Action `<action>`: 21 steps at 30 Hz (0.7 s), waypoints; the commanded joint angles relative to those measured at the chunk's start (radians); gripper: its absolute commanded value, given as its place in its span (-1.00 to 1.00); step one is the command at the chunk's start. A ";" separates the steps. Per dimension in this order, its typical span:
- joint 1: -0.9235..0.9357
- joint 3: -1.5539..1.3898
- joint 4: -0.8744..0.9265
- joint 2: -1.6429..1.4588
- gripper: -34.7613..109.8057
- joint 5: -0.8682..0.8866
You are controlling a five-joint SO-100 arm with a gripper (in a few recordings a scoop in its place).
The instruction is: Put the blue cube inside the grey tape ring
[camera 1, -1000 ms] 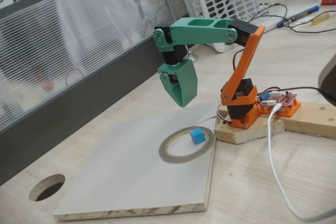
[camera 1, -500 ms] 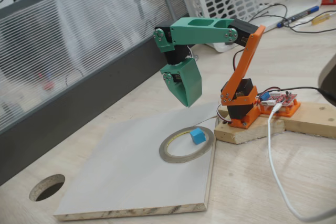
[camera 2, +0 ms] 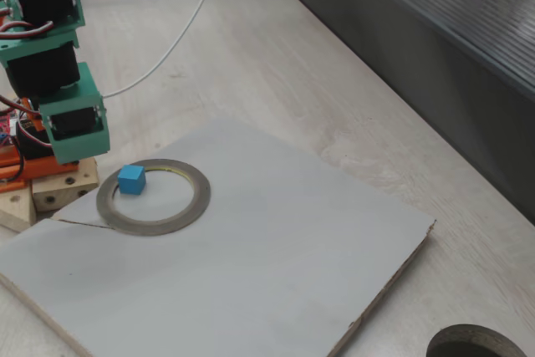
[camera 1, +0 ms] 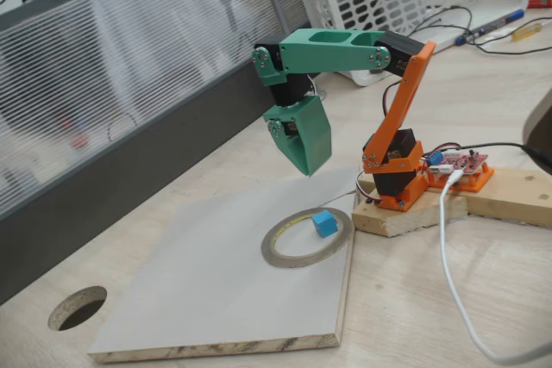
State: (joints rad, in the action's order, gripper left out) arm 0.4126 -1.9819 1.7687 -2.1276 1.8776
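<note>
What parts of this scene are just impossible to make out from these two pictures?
- Tool: in both fixed views its green shell covers the fingers, so open or shut cannot be told.
- Round hole: cut off by the bottom edge.
- Arm: its upper part is cut off by the top-left corner there.

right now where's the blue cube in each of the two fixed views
Fixed view with the whole arm: the blue cube sits right of centre, inside the grey tape ring, near its right rim, below the gripper.
Fixed view from the other side: the blue cube sits at left, inside the ring's upper left part.
Shared landmark: the grey tape ring on the pale board.
</note>
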 commanded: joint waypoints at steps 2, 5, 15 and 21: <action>0.008 0.005 0.015 -0.011 -0.51 0.015; 0.000 0.005 0.014 -0.011 -0.51 0.015; 0.008 0.005 0.014 -0.011 -0.51 0.014; 0.008 0.005 0.014 -0.011 -0.51 0.014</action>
State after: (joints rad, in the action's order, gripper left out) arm 0.4172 -1.9819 1.7687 -2.1276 1.8776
